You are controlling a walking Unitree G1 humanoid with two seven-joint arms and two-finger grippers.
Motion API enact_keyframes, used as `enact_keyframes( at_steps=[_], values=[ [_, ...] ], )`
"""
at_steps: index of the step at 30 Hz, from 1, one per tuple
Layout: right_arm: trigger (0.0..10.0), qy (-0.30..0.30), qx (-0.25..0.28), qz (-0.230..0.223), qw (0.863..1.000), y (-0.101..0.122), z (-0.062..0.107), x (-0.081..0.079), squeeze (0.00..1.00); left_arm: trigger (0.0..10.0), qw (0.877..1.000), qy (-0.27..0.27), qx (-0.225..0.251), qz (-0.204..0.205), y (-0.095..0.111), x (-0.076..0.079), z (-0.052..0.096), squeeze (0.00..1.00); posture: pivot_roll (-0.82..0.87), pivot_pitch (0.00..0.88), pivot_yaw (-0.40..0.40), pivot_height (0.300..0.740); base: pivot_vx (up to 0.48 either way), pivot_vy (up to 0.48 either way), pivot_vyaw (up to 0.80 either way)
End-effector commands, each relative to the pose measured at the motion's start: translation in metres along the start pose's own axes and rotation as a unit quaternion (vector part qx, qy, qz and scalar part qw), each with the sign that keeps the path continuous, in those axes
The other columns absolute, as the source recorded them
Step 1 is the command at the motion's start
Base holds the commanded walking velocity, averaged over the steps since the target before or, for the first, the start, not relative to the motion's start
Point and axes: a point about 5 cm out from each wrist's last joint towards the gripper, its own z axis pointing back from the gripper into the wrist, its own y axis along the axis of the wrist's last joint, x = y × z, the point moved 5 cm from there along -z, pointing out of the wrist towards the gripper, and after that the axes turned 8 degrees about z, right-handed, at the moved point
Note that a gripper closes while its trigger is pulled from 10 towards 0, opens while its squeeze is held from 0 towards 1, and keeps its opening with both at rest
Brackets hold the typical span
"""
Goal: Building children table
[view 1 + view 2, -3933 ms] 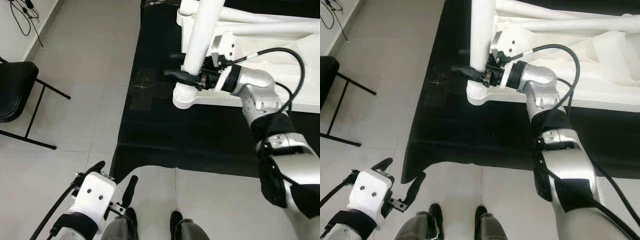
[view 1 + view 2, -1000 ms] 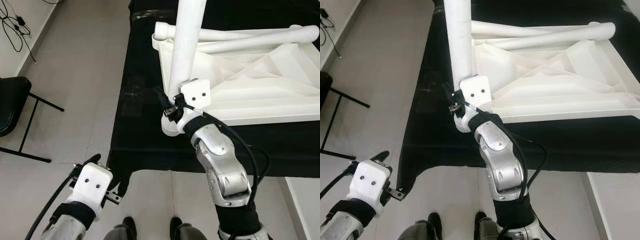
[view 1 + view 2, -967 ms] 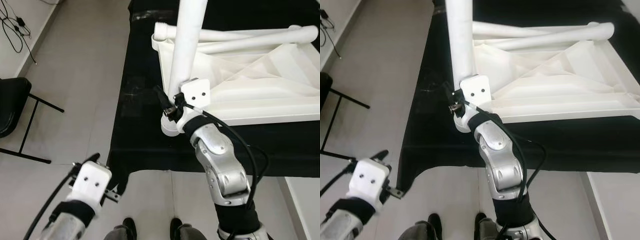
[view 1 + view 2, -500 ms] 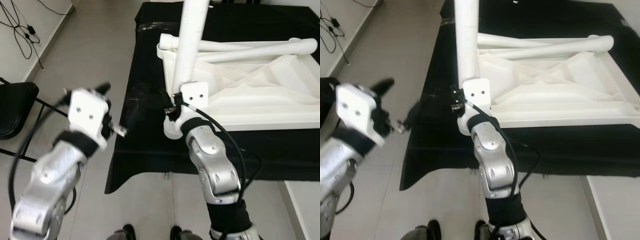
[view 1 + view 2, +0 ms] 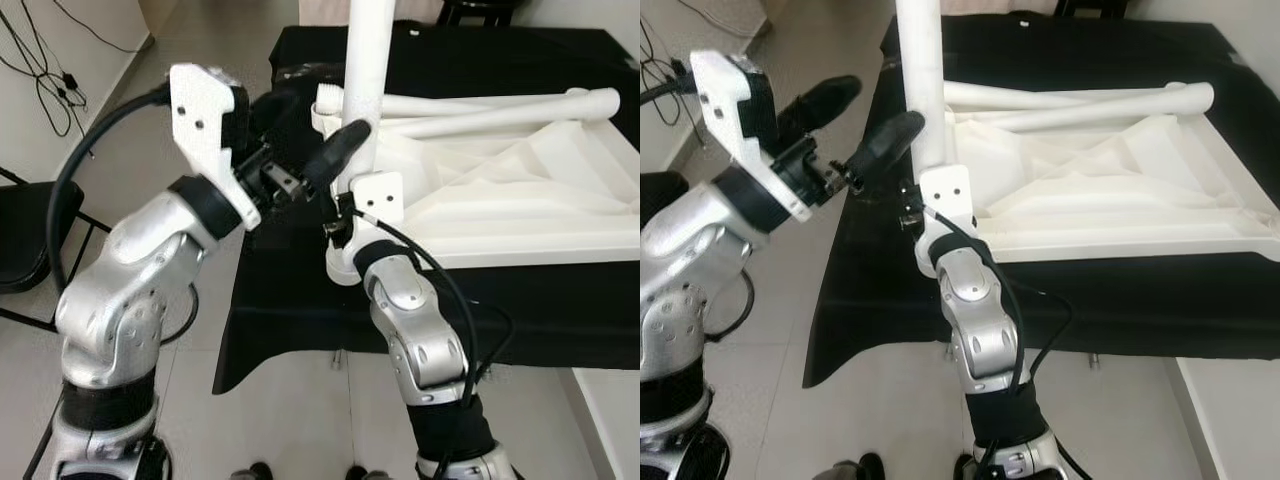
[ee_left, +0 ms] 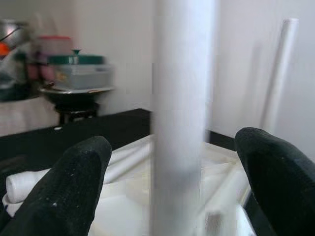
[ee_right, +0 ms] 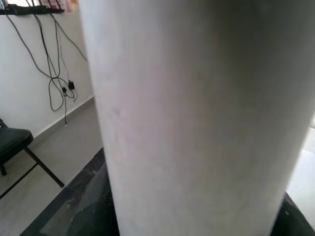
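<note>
The upright table leg (image 5: 361, 90) and the upturned tabletop (image 5: 500, 195) looked like white moulded plastic, smooth with a soft satin sheen, and they lay on a matt black cloth (image 5: 300, 290) whose edge hung in soft folds over the counter. The left end effector (image 5: 308, 135) had matt black, rubbery-looking fingers (image 6: 74, 182) behind a white plastic housing, on an arm of brushed silver metal with black fabric bands. At nine o'clock the floor (image 5: 190, 100) was pale, faintly glossy tile.
</note>
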Motion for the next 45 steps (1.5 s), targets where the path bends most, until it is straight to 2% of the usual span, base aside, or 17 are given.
enact_keyframes(
  at_steps=[1, 9, 12, 15, 20, 21, 22, 23, 24, 26, 29, 38, 40, 41, 42, 43, 45],
  values=[
    [10.0, 0.056, -0.045, -0.065, 0.995, -0.019, 0.007, -0.047, 0.0, 10.0, 0.999, -0.017, -0.018, 0.047, -0.007, -0.004, -0.008, 0.0, 0.07, 0.202, 0.047, 0.74, 0.0, 0.0, 0.0],
    [10.0, 0.053, -0.042, -0.086, 0.994, -0.017, 0.008, -0.052, 0.0, 10.0, 0.995, -0.043, -0.035, 0.078, -0.005, -0.009, -0.029, 0.0, 0.08, 0.199, 0.068, 0.74, 0.0, 0.0, 0.0],
    [10.0, 0.052, -0.04, -0.086, 0.994, -0.016, 0.008, -0.052, 0.0, 10.0, 0.994, -0.048, -0.037, 0.085, -0.004, -0.01, -0.032, 0.0, 0.08, 0.199, 0.068, 0.74, 0.0, 0.0, 0.0],
    [10.0, 0.057, -0.036, -0.089, 0.994, -0.014, 0.009, -0.056, 0.0, 10.0, 0.986, -0.092, -0.069, 0.119, -0.012, 0.0, -0.041, 0.0, 0.08, 0.198, 0.078, 0.74, 0.0, 0.0, 0.0],
    [10.0, 0.059, -0.033, -0.092, 0.993, -0.012, 0.009, -0.058, 0.0, 10.0, 0.984, -0.113, -0.102, 0.09, -0.021, 0.005, -0.044, 0.0, 0.08, 0.197, 0.08, 0.74, 0.0, 0.0, 0.0],
    [10.0, 0.06, -0.031, -0.093, 0.993, -0.011, 0.009, -0.058, 0.0, 9.2, 0.984, -0.118, -0.113, 0.065, -0.025, 0.007, -0.045, 0.0, 0.09, 0.195, 0.079, 0.74, 0.0, 0.0, 0.0],
    [10.0, 0.06, -0.031, -0.093, 0.993, -0.011, 0.009, -0.058, 0.0, 9.2, 0.984, -0.118, -0.113, 0.065, -0.025, 0.007, -0.045, 0.0, 0.09, 0.195, 0.079, 0.74, 0.0, 0.0, 0.0],
    [10.0, 0.061, -0.03, -0.094, 0.993, -0.01, 0.008, -0.058, 0.0, 0.0, 0.985, -0.116, -0.118, 0.045, -0.027, 0.006, -0.047, 0.0, 0.09, 0.191, 0.075, 0.74, 0.0, 0.0, 0.0],
    [10.0, 0.061, -0.03, -0.094, 0.993, -0.01, 0.008, -0.058, 0.0, 0.0, 0.985, -0.116, -0.118, 0.045, -0.027, 0.006, -0.047, 0.0, 0.09, 0.191, 0.075, 0.74, 0.0, 0.0, 0.0],
    [10.0, 0.062, -0.028, -0.095, 0.993, -0.01, 0.008, -0.058, 0.0, 0.0, 0.986, -0.114, -0.117, 0.013, -0.028, 0.007, -0.051, 0.0, 0.08, 0.186, 0.072, 0.74, 0.0, 0.0, 0.0],
    [10.0, 0.061, -0.028, -0.093, 0.993, -0.011, 0.006, -0.056, 0.0, 0.0, 0.988, -0.11, -0.105, -0.009, -0.025, 0.008, -0.055, 0.0, 0.07, 0.179, 0.067, 0.74, 0.0, 0.0, 0.0],
    [10.0, 0.066, -0.022, -0.085, 0.994, -0.01, 0.005, -0.051, 0.0, 0.0, 0.99, -0.108, -0.091, -0.024, -0.023, 0.009, -0.058, 0.0, 0.06, 0.163, 0.059, 0.74, 0.0, 0.0, 0.0],
    [10.0, 0.075, -0.013, -0.078, 0.994, -0.008, 0.002, -0.045, 0.0, 0.0, 0.99, -0.108, -0.086, -0.023, -0.023, 0.01, -0.058, 0.0, 0.05, 0.163, 0.053, 0.74, 0.0, 0.0, 0.0],
    [10.0, 0.082, -0.004, -0.076, 0.994, -0.005, 0.0, -0.038, 0.09, 0.0, 0.99, -0.108, -0.083, -0.021, -0.023, 0.012, -0.058, 0.0, 0.05, 0.161, 0.049, 0.74, 0.0, 0.0, 0.0],
    [10.0, 0.082, -0.004, -0.076, 0.994, -0.005, 0.0, -0.038, 0.09, 0.0, 0.99, -0.108, -0.083, -0.021, -0.023, 0.012, -0.058, 0.0, 0.05, 0.161, 0.049, 0.74, 0.0, 0.0, 0.0],
    [10.0, 0.097, 0.008, -0.072, 0.993, 0.0, -0.003, -0.03, 1.0, 0.0, 0.991, -0.109, -0.081, -0.02, -0.024, 0.013, -0.058, 0.0, 0.05, 0.162, 0.047, 0.74, 0.0, 0.0, 0.0],
    [10.0, 0.121, 0.033, -0.061, 0.99, 0.009, -0.009, -0.019, 1.0, 0.0, 0.991, -0.109, -0.078, -0.017, -0.025, 0.015, -0.058, 0.0, 0.05, 0.162, 0.044, 0.74, 0.0, 0.0, 0.0]
  ],
)
